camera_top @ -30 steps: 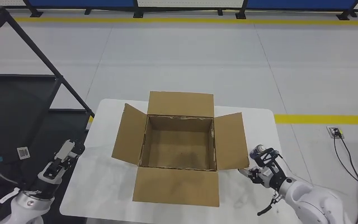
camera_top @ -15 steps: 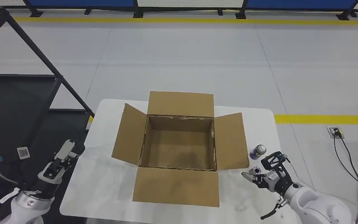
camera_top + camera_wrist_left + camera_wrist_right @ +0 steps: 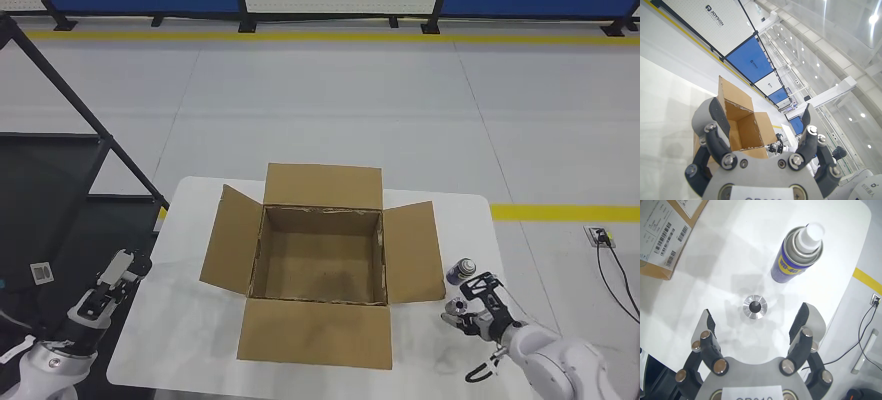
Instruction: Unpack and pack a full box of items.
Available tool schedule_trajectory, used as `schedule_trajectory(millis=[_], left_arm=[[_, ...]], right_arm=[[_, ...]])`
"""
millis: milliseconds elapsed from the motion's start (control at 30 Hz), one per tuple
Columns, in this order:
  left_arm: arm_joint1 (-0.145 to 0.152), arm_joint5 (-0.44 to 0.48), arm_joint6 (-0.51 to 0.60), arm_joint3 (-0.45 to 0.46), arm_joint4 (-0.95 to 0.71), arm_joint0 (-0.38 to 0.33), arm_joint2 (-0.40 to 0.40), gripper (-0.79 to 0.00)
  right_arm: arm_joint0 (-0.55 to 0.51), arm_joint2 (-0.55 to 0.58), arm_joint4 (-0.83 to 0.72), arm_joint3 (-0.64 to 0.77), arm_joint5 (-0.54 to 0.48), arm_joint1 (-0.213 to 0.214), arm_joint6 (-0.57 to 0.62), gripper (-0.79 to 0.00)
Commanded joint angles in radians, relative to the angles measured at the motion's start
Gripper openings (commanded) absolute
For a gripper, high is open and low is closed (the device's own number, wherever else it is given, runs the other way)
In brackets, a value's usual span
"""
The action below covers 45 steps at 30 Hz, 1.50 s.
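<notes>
On the table (image 3: 180, 330): box (image 3: 320, 265) open, looks empty. Spray can (image 3: 797, 255) upright near the right edge. Small metal ring (image 3: 755, 307), maybe a fitting, sits below our right gripper (image 3: 755, 313), jaws spread and empty. Left gripper (image 3: 761, 106) same. Risk: we clip the can and it topples off.

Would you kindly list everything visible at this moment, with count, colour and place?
cardboard box: one, brown, flaps open, middle of the table
spray can: one, blue with a white cap, upright on the table, to the right of the box
round metal piece: one, silver with a dark centre hole, on the table near the can
table: one, white
left claw: one, grey and black, open, by the table's left edge
right claw: one, grey and black, open, above the metal piece
</notes>
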State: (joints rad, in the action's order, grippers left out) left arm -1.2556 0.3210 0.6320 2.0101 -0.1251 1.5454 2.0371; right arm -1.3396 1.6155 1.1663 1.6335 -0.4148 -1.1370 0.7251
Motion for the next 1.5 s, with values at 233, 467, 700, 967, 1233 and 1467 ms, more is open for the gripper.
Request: schedule_trajectory(millis=[233,467,700,967,1233,1467], left_arm=[[0.000,0.000,0.000,0.000,0.000,0.000,0.000,0.000],[0.000,0.000,0.000,0.000,0.000,0.000,0.000,0.000],[0.000,0.000,0.000,0.000,0.000,0.000,0.000,0.000],[0.000,0.000,0.000,0.000,0.000,0.000,0.000,0.000],[0.000,0.000,0.000,0.000,0.000,0.000,0.000,0.000],[0.000,0.000,0.000,0.000,0.000,0.000,0.000,0.000]], right_arm=[[0.080,-0.033,-0.030,-0.104,-0.011,0.004,0.056,-0.468],[0.115,-0.052,-0.049,-0.139,-0.014,0.008,0.090,-0.785],[0.089,0.004,-0.102,-0.098,-0.020,0.019,0.065,-0.785],[-0.110,0.258,-0.297,0.287,-0.006,0.035,-0.036,-0.785],[-0.139,0.239,-0.451,0.594,-0.047,0.045,0.029,-0.785],[0.107,-0.140,-0.318,0.547,0.003,0.042,0.136,-0.785]])
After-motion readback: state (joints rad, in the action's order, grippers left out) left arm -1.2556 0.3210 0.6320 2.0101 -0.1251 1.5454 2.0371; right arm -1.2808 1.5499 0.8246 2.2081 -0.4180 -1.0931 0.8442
